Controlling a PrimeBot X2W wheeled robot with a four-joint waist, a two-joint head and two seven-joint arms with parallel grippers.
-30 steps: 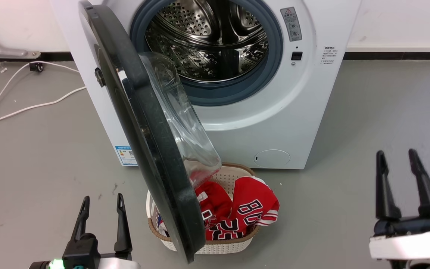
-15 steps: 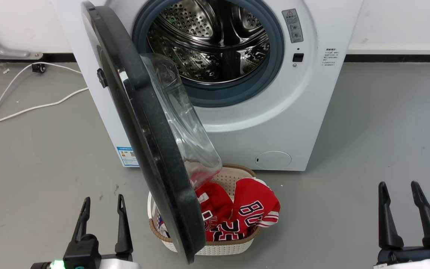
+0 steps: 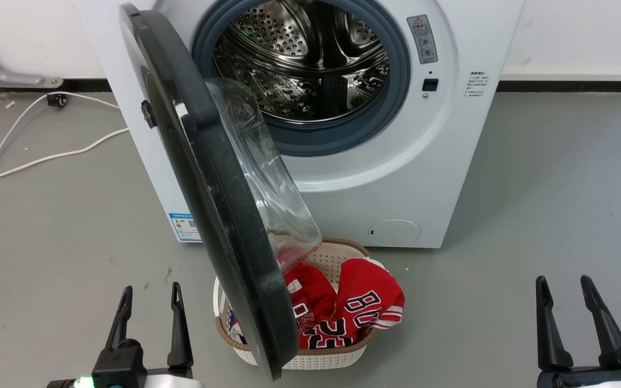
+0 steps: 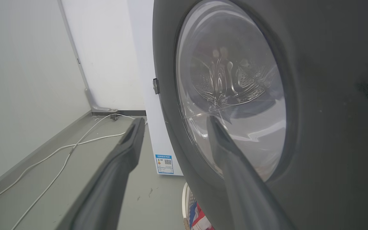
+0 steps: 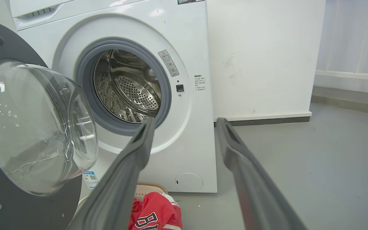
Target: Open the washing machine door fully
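Note:
The white washing machine (image 3: pixel 440 161) (image 5: pixel 196 134) stands against the wall with its steel drum exposed. Its round black washing machine door (image 3: pixel 213 183) (image 4: pixel 331 95) (image 5: pixel 2 204) hangs swung out on the left hinge, edge-on to the head view, clear glass bowl (image 3: pixel 267 183) (image 5: pixel 34 127) bulging to the right. My left gripper (image 3: pixel 149 295) (image 4: pixel 174 123) is open at the lower left, near the door's outer face and apart from it. Open and empty, my right gripper (image 3: pixel 564 283) (image 5: pixel 185 123) sits at the lower right, away from the machine.
A white woven basket (image 3: pixel 337 358) with red jerseys (image 3: pixel 364 302) (image 5: pixel 155 214) sits on the grey floor under the door's lower edge. White cables (image 3: pixel 30 156) (image 4: pixel 72 148) run across the floor at the left. A wall (image 4: pixel 18 80) closes the left side.
My right gripper has dropped lower in the head view and shifted slightly left. The view itself has drifted a little. The door and left gripper stay put.

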